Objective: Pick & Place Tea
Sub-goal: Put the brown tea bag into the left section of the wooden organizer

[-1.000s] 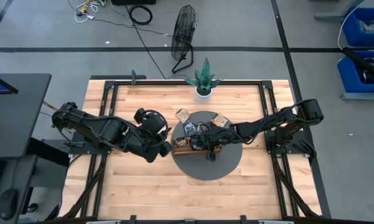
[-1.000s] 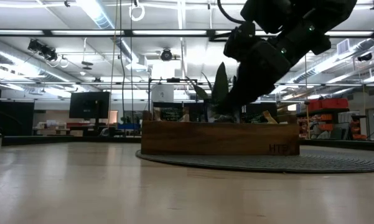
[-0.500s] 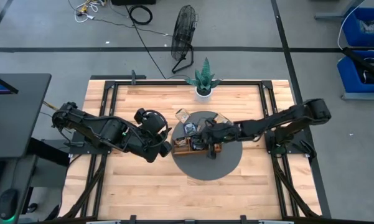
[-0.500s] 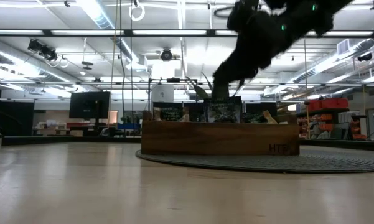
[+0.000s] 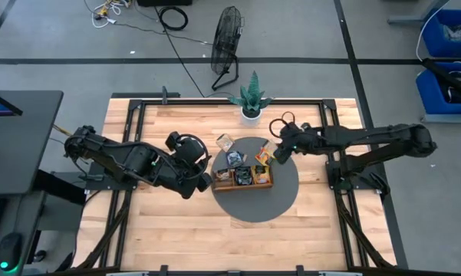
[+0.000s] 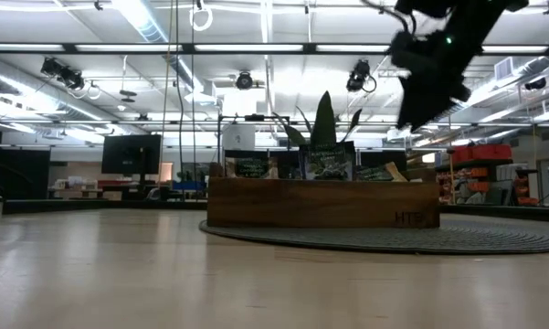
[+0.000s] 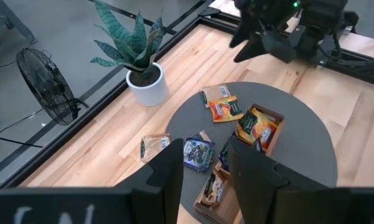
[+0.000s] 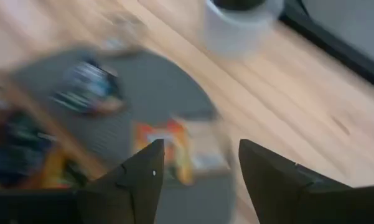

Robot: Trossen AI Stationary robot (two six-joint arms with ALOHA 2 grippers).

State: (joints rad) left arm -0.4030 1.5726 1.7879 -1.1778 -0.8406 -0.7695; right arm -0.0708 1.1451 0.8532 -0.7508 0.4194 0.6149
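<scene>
The right gripper [image 5: 280,149] has lifted away from the brown wooden three-compartment tray [image 5: 243,185], fingers spread and empty, leaving a sachet inside. An orange-yellow tea sachet [image 5: 262,156] waits beneath it. The left gripper [image 5: 205,181] idles, half-open.

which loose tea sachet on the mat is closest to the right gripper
The orange sachet at the mat's plant-side edge, just beside the right gripper; the dark blue one lies farther off.
</scene>
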